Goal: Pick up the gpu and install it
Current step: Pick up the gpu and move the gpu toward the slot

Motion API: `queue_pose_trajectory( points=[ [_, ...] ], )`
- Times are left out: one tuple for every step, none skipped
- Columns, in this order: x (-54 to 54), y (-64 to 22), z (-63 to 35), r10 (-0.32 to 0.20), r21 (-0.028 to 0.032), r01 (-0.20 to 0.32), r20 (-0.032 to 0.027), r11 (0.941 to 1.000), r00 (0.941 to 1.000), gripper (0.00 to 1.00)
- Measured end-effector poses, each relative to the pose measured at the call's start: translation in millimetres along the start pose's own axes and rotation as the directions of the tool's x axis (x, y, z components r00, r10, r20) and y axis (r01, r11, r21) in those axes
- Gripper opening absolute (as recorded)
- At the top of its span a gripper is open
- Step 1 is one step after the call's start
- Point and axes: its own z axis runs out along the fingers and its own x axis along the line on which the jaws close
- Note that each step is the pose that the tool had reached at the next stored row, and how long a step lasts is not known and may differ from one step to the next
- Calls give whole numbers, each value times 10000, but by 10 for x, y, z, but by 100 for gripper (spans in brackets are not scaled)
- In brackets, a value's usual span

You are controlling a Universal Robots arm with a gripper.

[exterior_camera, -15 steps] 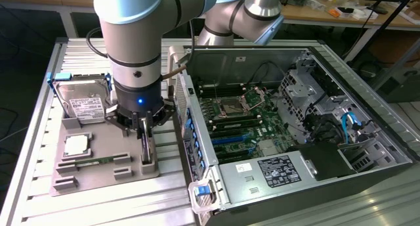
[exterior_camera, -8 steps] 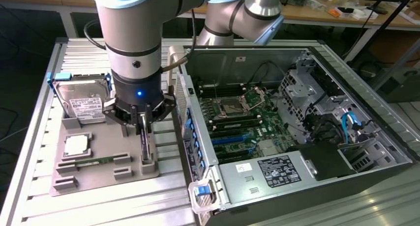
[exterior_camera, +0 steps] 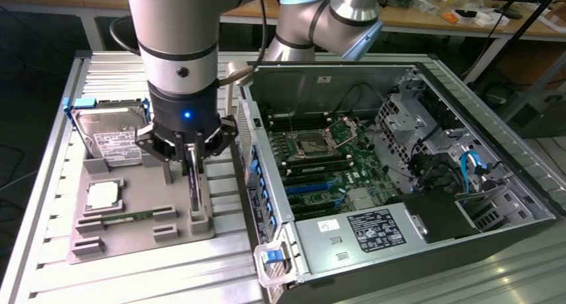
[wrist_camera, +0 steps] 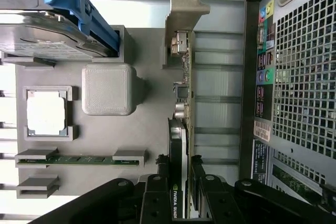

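On grey tray [exterior_camera: 132, 241], gpu [exterior_camera: 195, 193] upright on edge, inside claw [exterior_camera: 193, 161]; claw clenched on gpu.

gpu [exterior_camera: 195, 188] upright on tray [exterior_camera: 142, 197], at edge nearest case [exterior_camera: 327, 85]; tray at exterior view's left of case.

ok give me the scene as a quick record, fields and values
gpu: standing on edge in its tray slot, bracket at the end far from the jaws
jaws: shut on the gpu, one on each face
tray: grey, on the exterior view's left of the case
also on tray: hard drive, cpu, memory stick
case: side open, motherboard showing
install: not yet done
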Motion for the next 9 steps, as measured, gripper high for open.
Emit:
queue_pose_trajectory(
  points=[
    [0,0,-24,0,7,0,0,10000,10000,27],
    [-1,1,-50,0,14,0,1,10000,10000,27],
    [-1,1,-85,0,25,0,0,10000,10000,27],
    [-1,2,-107,0,31,0,-1,10000,10000,27],
    [-2,2,-129,0,37,0,0,10000,10000,27],
    [-2,2,-153,-1,43,1,-1,10000,10000,27],
    [-2,3,-174,-1,48,1,-1,10000,10000,27],
    [-2,3,-193,-1,53,1,-1,10000,10000,27],
    [-3,3,-214,-1,60,1,-2,10000,10000,27]
  ],
)
